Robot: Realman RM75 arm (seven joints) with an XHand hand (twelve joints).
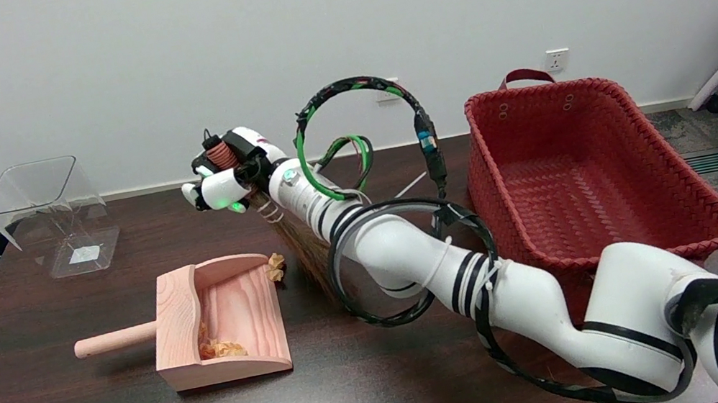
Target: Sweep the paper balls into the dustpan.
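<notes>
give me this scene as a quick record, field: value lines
right hand: grips the broom
broom: bristles down on the table, right of the dustpan
dustpan: wooden, mouth facing right, handle pointing left
paper balls: some inside the dustpan, one at its upper right edge
basket: red, far right
clear container: far left
</notes>
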